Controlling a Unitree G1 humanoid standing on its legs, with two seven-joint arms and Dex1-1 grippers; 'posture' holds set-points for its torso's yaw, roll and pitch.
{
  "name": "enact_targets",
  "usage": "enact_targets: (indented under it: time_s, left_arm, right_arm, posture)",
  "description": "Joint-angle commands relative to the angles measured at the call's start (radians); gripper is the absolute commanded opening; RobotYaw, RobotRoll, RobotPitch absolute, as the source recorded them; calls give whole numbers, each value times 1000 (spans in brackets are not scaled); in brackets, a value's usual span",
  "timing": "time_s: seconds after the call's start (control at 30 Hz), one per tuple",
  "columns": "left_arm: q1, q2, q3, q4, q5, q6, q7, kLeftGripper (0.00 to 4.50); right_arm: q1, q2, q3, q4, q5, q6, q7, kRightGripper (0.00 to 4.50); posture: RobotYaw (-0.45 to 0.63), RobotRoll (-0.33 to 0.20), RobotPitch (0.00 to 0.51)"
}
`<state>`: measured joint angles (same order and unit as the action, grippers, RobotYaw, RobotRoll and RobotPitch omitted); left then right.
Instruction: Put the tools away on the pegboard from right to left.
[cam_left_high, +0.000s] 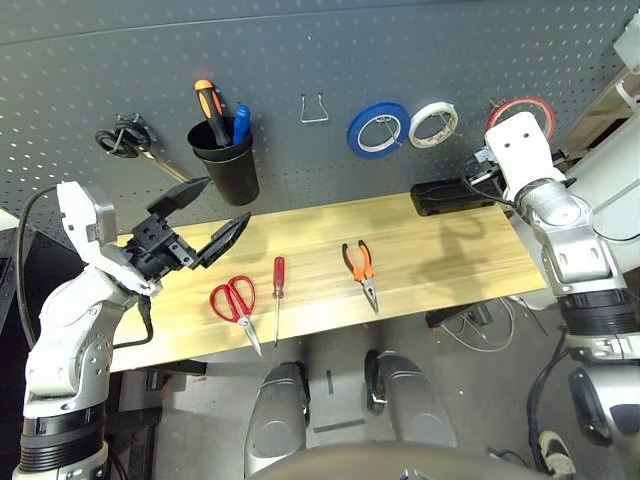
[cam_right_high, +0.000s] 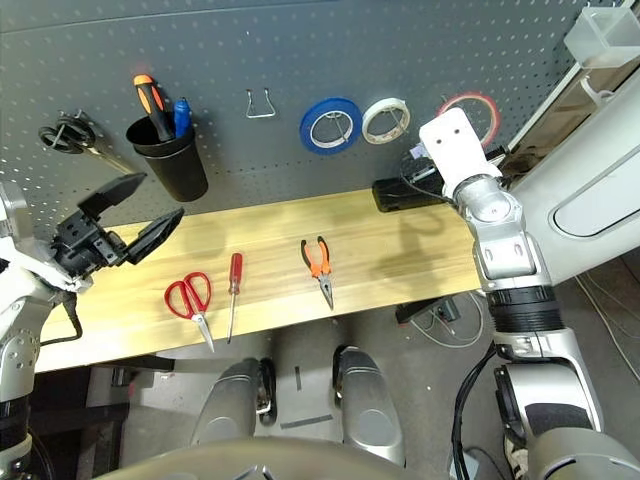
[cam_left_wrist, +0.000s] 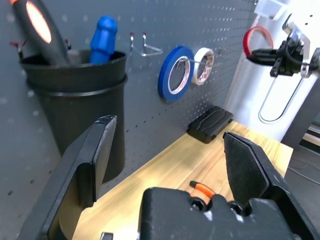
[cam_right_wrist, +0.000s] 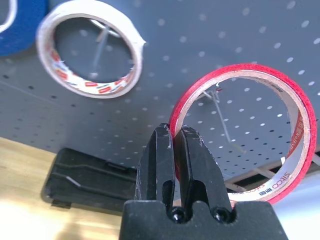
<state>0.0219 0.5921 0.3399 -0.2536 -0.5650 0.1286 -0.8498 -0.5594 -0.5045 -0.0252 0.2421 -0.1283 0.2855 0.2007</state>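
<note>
My right gripper (cam_right_wrist: 175, 132) is shut on the lower rim of the thin red tape ring (cam_right_wrist: 300, 125), holding it up against the pegboard (cam_left_high: 300, 60) at its far right; a metal hook (cam_right_wrist: 220, 107) shows through the ring's opening. On the wooden table (cam_left_high: 450, 250) lie the orange-and-black pliers (cam_left_high: 360, 265), the red-handled screwdriver (cam_left_high: 278, 285) and the red-handled scissors (cam_left_high: 232, 300). Over the table's left end, my left gripper (cam_left_high: 222, 205) hangs open and holds nothing, just left of the scissors and below the black cup (cam_left_high: 225, 160).
On the board hang a blue tape roll (cam_left_high: 377, 128), a white tape roll (cam_left_high: 433, 123), black-handled scissors (cam_left_high: 125, 140) and a bare wire hook (cam_left_high: 314, 108). The cup holds an orange-handled and a blue-handled tool. A black box (cam_left_high: 445, 197) lies at the table's back right.
</note>
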Motion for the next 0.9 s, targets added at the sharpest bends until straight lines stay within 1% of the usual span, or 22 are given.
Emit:
enact_targets:
  time_s: [0.03,0.2,0.4,0.43,0.47,0.5,0.57,0.6,0.63,0.73,0.8,0.9]
  left_arm:
    - [-8,-7,-27,20,21,-20,-6,4500]
    - [-26,-18,-63,-1,37,-7,22,4500]
    - [-34,-18,-84,-38,31,20,56,4500]
    - [-34,-17,-85,-43,30,24,60,4500]
    - [-34,-16,-86,-48,29,28,64,4500]
    - [-34,-15,-87,-53,28,32,67,4500]
    - [-35,-12,-86,-62,26,42,73,4500]
    - [-34,-12,-86,-67,26,46,76,4500]
    - [-34,-11,-86,-70,26,50,79,4500]
    - [-28,-10,-86,-82,24,64,85,4500]
    - [-25,-8,-88,-89,23,75,86,4500]
    - [-24,3,-95,-91,28,84,76,4500]
  right_arm:
    - [-36,-15,-33,94,12,-25,2,47]
    - [-135,-9,-16,303,19,-106,51,47]
    - [-274,8,-2,624,5,-234,75,47]
    - [-294,12,-6,669,7,-245,68,618]
    - [-310,15,-6,706,6,-260,63,869]
    - [-322,15,-5,732,5,-281,61,1210]
    - [-335,17,-7,756,11,-300,68,2006]
    - [-338,16,-8,761,13,-307,71,2299]
    - [-333,14,-8,748,16,-310,78,2686]
    - [-277,-2,-25,614,56,-281,143,3859]
    - [-211,-25,-44,456,102,-183,210,4486]
    - [-106,-109,-62,197,184,47,360,4486]
  posture:
    - [31,0,92]
    - [35,0,95]
    - [46,0,92]
    - [46,0,92]
    - [49,0,92]
    - [52,0,92]
    - [55,0,94]
    - [55,0,94]
    - [55,0,94]
    - [50,0,96]
    - [49,0,98]
    - [39,0,100]
